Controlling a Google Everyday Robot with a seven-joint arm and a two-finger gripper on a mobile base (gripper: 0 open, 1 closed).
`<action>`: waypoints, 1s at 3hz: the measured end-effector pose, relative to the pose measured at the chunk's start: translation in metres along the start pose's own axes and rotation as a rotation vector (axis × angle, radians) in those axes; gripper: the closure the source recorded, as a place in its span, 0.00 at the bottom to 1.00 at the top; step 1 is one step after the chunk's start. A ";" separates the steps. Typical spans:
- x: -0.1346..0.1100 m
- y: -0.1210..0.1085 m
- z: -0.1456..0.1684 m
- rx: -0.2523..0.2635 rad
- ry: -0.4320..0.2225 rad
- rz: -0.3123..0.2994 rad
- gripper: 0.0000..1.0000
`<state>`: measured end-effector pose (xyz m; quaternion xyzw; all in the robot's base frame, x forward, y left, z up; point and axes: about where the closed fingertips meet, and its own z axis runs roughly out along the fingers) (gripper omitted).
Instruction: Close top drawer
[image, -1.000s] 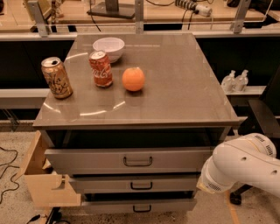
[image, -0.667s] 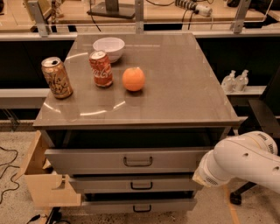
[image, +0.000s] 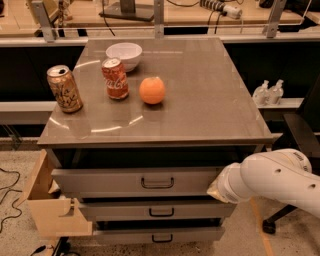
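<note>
The top drawer (image: 115, 181) is the tallest grey front under the cabinet's top, with a small dark loop handle (image: 157, 183) at its centre. It stands pulled out a little, with a dark gap above its front edge. My white arm comes in from the lower right. My gripper (image: 215, 186) is at the arm's end, right against the right end of the top drawer's front panel, level with the handle and to its right. The arm's wrist hides it for the most part.
On the cabinet top (image: 200, 100) stand a gold can (image: 64, 89), a red cola can (image: 115, 78), an orange (image: 152, 90) and a white bowl (image: 124, 54). Two shorter drawers (image: 125, 210) lie below. A cardboard box (image: 50, 212) is at the left, a chair base (image: 277, 220) at the right.
My arm has moved left and up, bringing its end from below and right of the top drawer's front to that front's right end. The drawer shows no clear movement.
</note>
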<state>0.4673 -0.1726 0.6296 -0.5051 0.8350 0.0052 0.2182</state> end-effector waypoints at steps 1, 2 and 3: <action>-0.026 -0.014 0.012 0.018 -0.081 -0.005 1.00; -0.021 -0.009 0.009 0.018 -0.084 -0.005 1.00; -0.021 -0.009 0.009 0.018 -0.084 -0.005 1.00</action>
